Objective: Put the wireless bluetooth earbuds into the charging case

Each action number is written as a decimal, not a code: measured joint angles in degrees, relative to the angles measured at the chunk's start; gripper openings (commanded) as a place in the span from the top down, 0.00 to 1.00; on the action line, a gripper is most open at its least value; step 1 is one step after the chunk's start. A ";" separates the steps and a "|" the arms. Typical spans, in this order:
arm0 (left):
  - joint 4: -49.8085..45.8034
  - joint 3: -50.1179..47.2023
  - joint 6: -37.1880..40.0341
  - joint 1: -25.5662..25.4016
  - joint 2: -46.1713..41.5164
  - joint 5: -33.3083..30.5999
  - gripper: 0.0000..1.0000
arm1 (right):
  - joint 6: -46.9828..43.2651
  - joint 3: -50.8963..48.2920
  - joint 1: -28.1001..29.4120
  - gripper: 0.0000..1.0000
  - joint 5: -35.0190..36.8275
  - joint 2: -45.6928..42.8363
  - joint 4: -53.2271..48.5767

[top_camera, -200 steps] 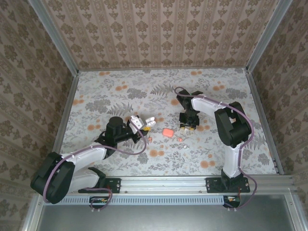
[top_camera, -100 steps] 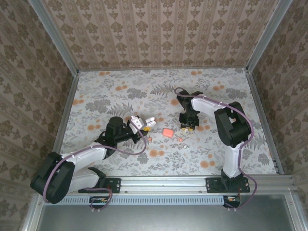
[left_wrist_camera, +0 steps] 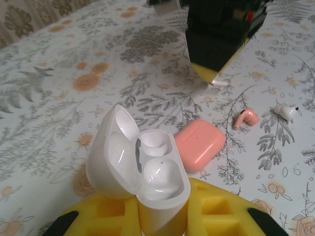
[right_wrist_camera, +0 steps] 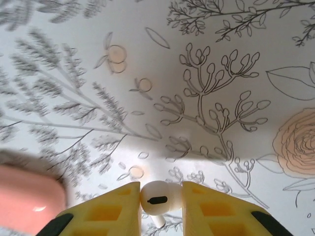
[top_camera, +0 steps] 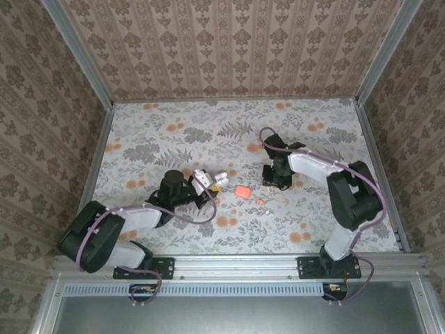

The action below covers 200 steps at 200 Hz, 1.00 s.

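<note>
White charging case (left_wrist_camera: pixel 142 169), lid up, wells apparently empty, is clamped in the left gripper (left_wrist_camera: pixel 162 212) above the table's (top_camera: pixel 174 132) middle. Beyond lie a pink case (left_wrist_camera: pixel 199 145), pink earbud (left_wrist_camera: pixel 246 118), loose white earbud (left_wrist_camera: pixel 287 110). Farther, mid-table, the right gripper (right_wrist_camera: pixel 160 191) pinches a second white earbud (right_wrist_camera: pixel 158 200); none seated yet.

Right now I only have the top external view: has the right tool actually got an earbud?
Observer: Yes. The right wrist view shows a white earbud pinched in the right tool.
Operator: And the white case?
Observer: In the left wrist view, the white case sits in the left tool, lid open.
Operator: Anything loose nearby?
Observer: A pink earbud and a loose white earbud lie on the table, past the shut pink case.
</note>
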 measured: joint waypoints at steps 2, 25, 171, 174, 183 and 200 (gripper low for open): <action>0.61 -0.02 -0.04 -0.15 0.55 0.00 0.92 | 0.00 -0.42 0.02 0.75 -0.07 -0.48 0.46; 6.47 -0.02 -0.44 -1.42 5.27 0.87 0.93 | -0.17 -7.43 0.72 0.76 -0.42 -8.22 9.51; 24.72 5.90 -3.85 -6.43 16.87 4.13 0.95 | -6.49 -35.45 9.46 0.76 -0.68 -37.48 60.43; 24.76 5.99 -3.91 -6.43 16.87 4.15 0.95 | -6.58 -35.45 9.79 0.75 -0.66 -37.46 60.85; 24.81 6.27 -4.22 -6.43 16.87 4.31 0.95 | -7.02 -35.45 10.71 0.76 -0.68 -37.46 61.75; 24.83 6.93 -4.68 -6.43 16.87 4.35 0.95 | -7.63 -35.43 11.93 0.76 -0.68 -37.07 63.56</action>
